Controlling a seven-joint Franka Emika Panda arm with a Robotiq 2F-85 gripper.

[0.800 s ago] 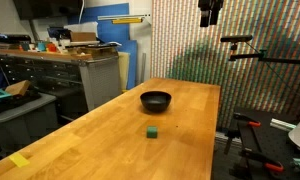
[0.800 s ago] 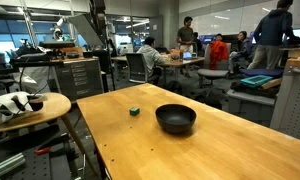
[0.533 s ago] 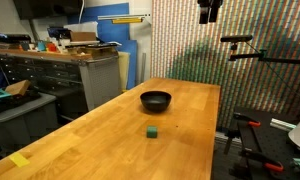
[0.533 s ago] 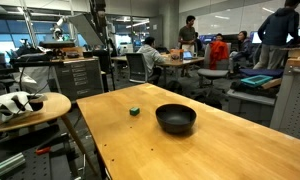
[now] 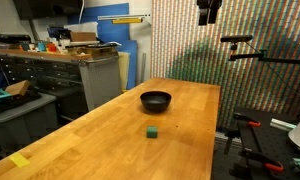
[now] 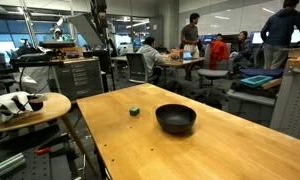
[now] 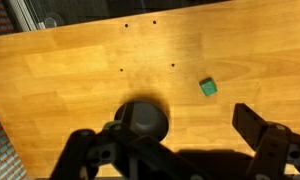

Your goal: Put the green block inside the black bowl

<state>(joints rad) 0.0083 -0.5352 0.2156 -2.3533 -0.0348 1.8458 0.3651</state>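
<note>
The green block (image 5: 150, 132) is a small cube lying on the wooden table (image 5: 100, 140), apart from the black bowl (image 5: 156, 100), which stands empty further along. Both also show in an exterior view: block (image 6: 134, 111), bowl (image 6: 176, 118). My gripper (image 5: 208, 12) hangs high above the table's far end. In the wrist view the gripper (image 7: 175, 150) is open and empty, its two fingers wide apart, with the bowl (image 7: 142, 118) below, partly hidden by the left one, and the block (image 7: 208, 87) lying beyond, nearer the right finger.
A yellow tape mark (image 5: 20, 159) sits near the table's corner. A camera stand (image 5: 240, 50) rises beside the table. A round stool with white objects (image 6: 25, 105) stands off the table edge. Cabinets (image 5: 80, 75) and seated people (image 6: 190, 40) are in the background.
</note>
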